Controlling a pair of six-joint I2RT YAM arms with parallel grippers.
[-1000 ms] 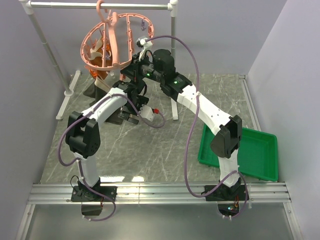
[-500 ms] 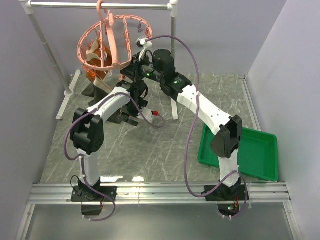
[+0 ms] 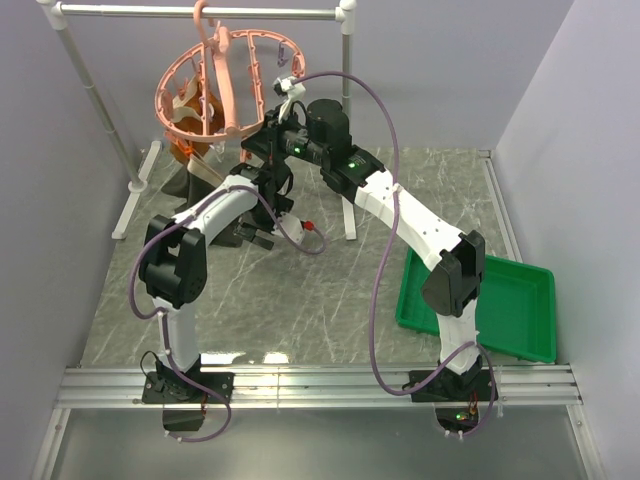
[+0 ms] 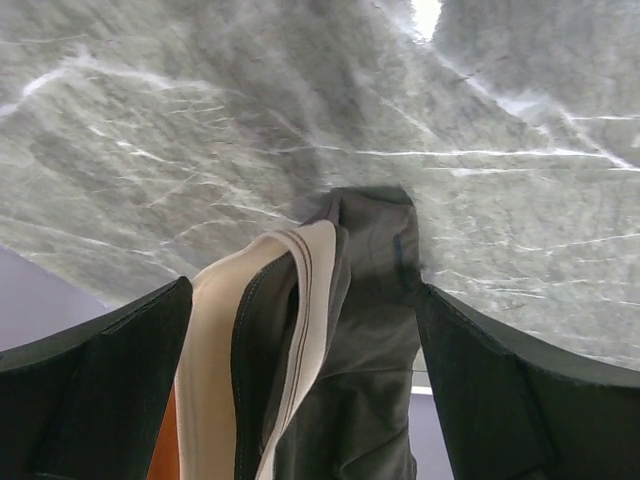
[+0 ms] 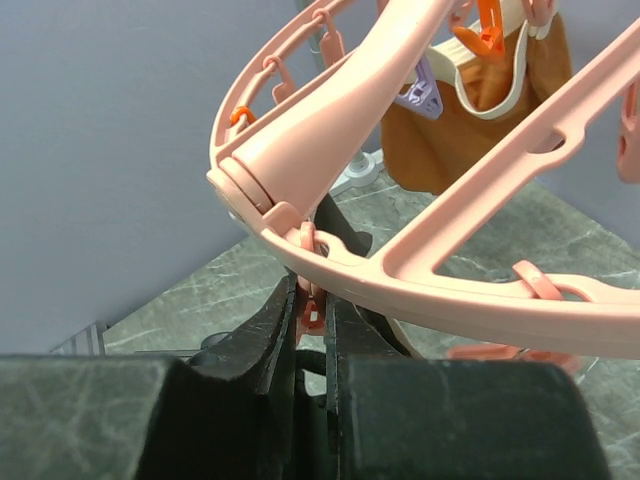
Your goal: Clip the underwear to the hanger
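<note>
Underwear: dark olive cloth, tan waistband folded, between your left tool's open fingers above the grey desk.
Left grip: open around the underwear.
Hanger: pink ring, tilted, hooked on the pipe rack.
Right grip: your right tool pinches together on a small pink clip at the hanger's rim.
Beyond: orange-brown garment clipped to the hanger.

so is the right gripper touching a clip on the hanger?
Touching. The right wrist view shows the right gripper pinching a pink clip hanging under the hanger.
</note>
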